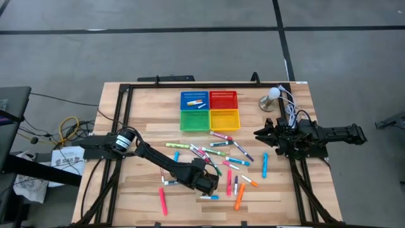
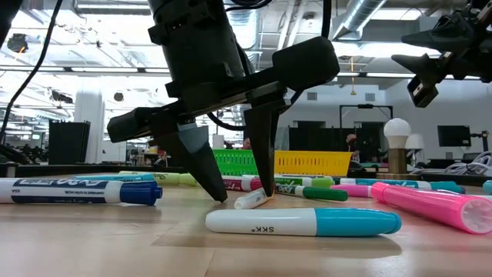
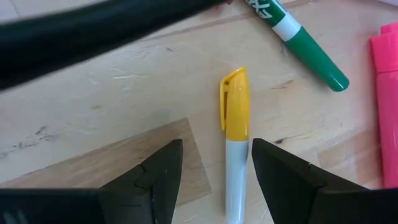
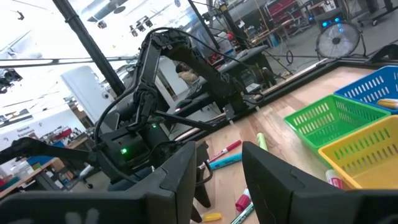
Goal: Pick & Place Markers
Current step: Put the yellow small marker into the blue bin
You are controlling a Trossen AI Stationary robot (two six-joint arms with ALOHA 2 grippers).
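Note:
Several markers (image 1: 223, 152) lie scattered on the wooden table in front of four mesh baskets. My left gripper (image 1: 209, 185) points steeply down over a white marker with a yellow cap (image 3: 235, 124). It is open, and its fingertips (image 2: 219, 194) reach the table on either side of the marker's white barrel (image 2: 252, 200). A green marker (image 3: 308, 46) and a pink one (image 3: 385, 93) lie just beyond. My right gripper (image 1: 262, 134) hovers level at the table's right side, open (image 4: 219, 168), with nothing between its fingers. My left gripper straddles the yellow-capped marker's white barrel (image 3: 236, 180), fingers coming down from above and lying across it. One finger (image 3: 273, 168) stands right against the barrel, but I cannot tell whether it touches. The marker lies flat on the table.
Blue (image 1: 194, 100), red (image 1: 223, 99), green (image 1: 195, 120) and yellow (image 1: 224, 119) baskets sit at the far middle; the blue one holds a few markers. A light bulb on a stand (image 1: 272, 98) is at the far right. A teal-capped marker (image 2: 304, 222) lies close by my left gripper.

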